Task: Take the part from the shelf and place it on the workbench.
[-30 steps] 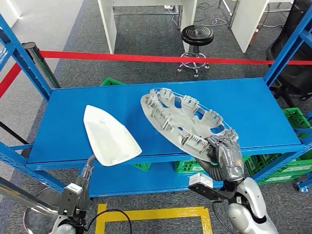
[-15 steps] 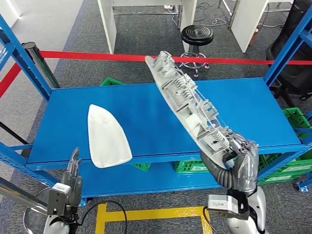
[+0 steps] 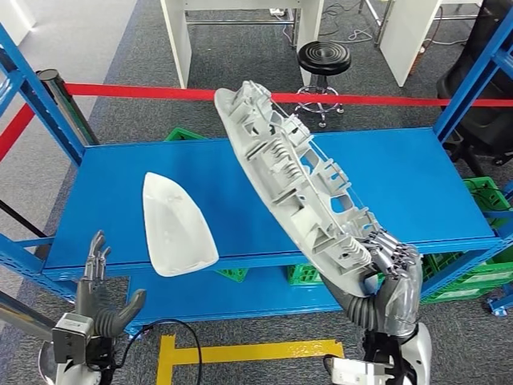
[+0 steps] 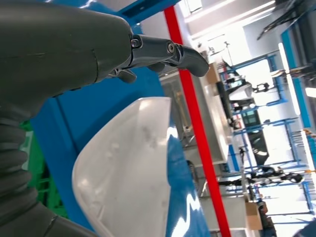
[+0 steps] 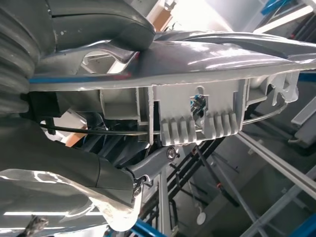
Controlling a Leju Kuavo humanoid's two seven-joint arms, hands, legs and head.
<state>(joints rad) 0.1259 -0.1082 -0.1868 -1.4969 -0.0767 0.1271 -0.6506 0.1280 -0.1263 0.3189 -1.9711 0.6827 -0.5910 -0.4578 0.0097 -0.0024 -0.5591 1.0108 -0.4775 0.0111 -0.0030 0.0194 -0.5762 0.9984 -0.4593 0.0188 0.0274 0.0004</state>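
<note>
Right hand [image 3: 387, 269] clamped on near end of grey ribbed part [image 3: 290, 180] — lifted clear above blue shelf [image 3: 387, 172], tilted, far end high. Left hand [image 3: 99, 301] empty, fingers spread, below shelf's front edge — near white cover [image 3: 175, 224] lying on shelf.

A blue metal shelf [image 3: 393, 172] is standing on grey carpet, carrying a white iron-shaped plastic cover [image 3: 175, 224] that is lying flat near its front edge, toward the left end.
</note>
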